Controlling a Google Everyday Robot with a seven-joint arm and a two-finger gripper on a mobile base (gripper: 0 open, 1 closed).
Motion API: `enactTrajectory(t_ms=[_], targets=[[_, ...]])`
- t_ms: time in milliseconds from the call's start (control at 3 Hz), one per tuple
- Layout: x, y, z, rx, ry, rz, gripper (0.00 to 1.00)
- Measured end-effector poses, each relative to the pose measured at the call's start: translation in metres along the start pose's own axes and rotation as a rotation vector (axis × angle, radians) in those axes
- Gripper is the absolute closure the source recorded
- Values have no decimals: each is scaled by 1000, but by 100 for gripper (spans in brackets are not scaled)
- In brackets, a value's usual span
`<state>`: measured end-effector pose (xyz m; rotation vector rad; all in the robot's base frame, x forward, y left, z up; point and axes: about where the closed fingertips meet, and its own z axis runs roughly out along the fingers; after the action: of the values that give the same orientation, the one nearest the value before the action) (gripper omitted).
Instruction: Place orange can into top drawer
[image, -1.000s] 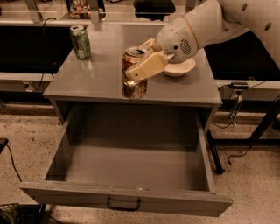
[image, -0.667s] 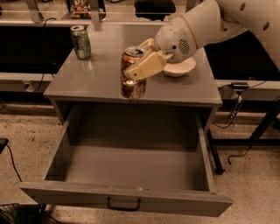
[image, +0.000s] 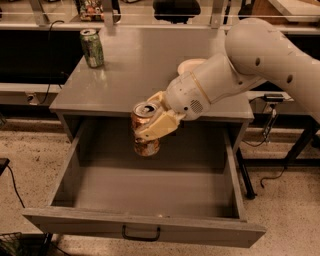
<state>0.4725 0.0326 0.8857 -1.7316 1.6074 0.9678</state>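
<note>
A grey metal table (image: 135, 75) stands with its top drawer (image: 210, 229) pulled wide open towards the viewer, a small dark handle (image: 141, 234) at the centre of its front panel. A white robot arm (image: 260, 55) reaches in from the right. Its cream pincer (image: 146, 120) is clamped around the orange can (image: 146, 145), holding it in the air above the rear part of the open drawer, just in front of the table edge. The can is upright, its long axis near vertical and perhaps leaning slightly, with the silver top facing up. A green can (image: 92, 47) stands at the table's far left corner.
</note>
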Motion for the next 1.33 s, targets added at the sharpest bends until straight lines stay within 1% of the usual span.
enactTrajectory(t_ms=[333,667,1000,1333], targets=[[0,1,1,-4,0,-2,100],[27,-9,15,33,-9,-10,100],[75,-26,52,52,-6,-40,100],[93,-33,69,48,4,-51,100]])
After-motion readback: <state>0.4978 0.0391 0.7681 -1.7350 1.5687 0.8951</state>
